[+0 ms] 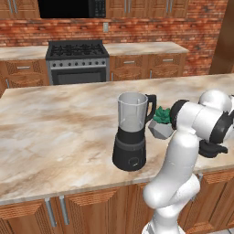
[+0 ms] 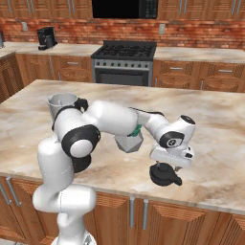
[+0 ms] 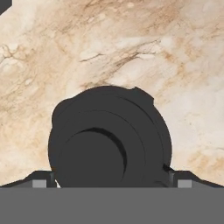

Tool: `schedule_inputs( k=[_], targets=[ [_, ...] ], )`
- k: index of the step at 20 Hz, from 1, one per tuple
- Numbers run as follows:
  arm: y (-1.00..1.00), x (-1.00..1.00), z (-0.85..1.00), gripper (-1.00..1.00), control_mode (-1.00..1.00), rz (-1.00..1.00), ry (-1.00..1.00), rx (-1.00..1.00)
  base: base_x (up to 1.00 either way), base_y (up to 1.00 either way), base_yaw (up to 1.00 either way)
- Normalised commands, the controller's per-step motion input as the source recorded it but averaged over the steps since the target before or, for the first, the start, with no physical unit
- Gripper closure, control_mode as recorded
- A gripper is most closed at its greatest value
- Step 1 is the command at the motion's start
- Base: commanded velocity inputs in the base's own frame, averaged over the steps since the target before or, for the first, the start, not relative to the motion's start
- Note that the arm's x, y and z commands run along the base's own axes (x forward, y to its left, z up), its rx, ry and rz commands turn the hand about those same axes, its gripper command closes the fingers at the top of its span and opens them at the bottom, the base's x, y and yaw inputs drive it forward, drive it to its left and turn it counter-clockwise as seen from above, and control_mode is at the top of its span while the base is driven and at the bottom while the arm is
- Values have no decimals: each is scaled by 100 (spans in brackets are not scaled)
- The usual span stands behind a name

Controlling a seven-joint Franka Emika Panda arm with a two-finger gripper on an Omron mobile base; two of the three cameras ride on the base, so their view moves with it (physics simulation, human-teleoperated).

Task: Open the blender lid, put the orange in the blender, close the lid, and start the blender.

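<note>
The lid (image 2: 165,174) rests on the counter (image 2: 220,143), the gripper's fingers straddling it, well right of the open-topped blender (image 1: 131,132), so the jar is cleared for loading.

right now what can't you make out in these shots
- Orange: no view lets me place it; the arm blocks much of the counter in both base views.
- Succulent: partly hidden behind the arm in both base views.
- Blender: right base view shows just the jar top above the arm.
- End effector: the blender lid sits between its fingertips, but contact can't be told.
- Blender controls: too small to read.
</note>
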Motion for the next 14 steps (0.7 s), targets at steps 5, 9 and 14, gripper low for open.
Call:
schedule_inputs(
  k=[5,9,14],
  targets=[
    [24,0,-2,-100,-100,0,0,0,0,0,0],
    [35,0,0,-100,-100,0,1,-3,0,0,0],
    [26,-2,-16,-100,-100,0,1,-5,0,0,0]
  ],
)
